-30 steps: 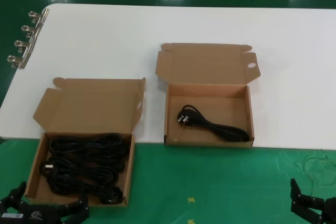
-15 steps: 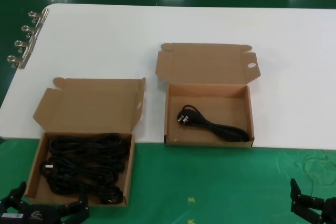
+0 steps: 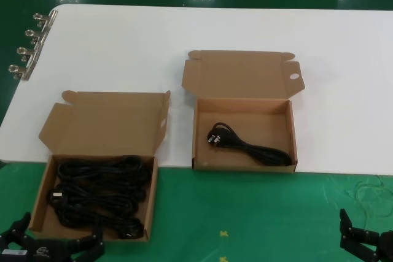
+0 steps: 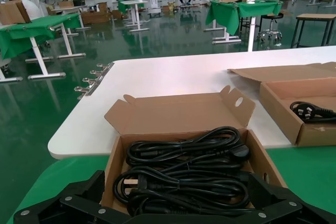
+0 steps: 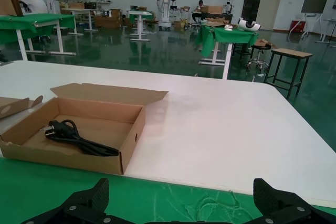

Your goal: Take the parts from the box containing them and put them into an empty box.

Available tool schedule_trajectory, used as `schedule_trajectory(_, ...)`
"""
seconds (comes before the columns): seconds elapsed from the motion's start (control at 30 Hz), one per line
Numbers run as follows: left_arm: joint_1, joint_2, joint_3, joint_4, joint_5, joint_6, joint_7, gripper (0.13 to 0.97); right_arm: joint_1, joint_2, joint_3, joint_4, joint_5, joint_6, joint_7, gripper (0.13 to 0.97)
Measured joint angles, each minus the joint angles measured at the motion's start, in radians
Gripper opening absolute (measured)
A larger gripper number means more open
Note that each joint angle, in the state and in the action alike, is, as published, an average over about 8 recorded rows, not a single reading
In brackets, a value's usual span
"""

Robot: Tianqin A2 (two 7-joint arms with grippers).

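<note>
Fingers of the left gripper (image 4: 173,208) stand apart near the thin black coiled power cables (image 3: 98,196), probably light and floppy, best pinched at a bundled loop.

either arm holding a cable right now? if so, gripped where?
Nothing held. The left end effector is open, near the edge of the full box; the right end effector is open over the green mat. All cables lie in the boxes.

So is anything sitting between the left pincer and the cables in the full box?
Nothing visible. The left pincer hangs open just short of the box containing them, and the parts lie uncovered, lid folded back.
</note>
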Motion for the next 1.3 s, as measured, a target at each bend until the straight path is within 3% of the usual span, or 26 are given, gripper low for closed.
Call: schedule_trajectory(1.3,0.0,0.0,0.0,0.0,0.0,0.0,0.0,0.966,0.0,0.0,0.0,0.0,0.0,0.0,0.0,0.966)
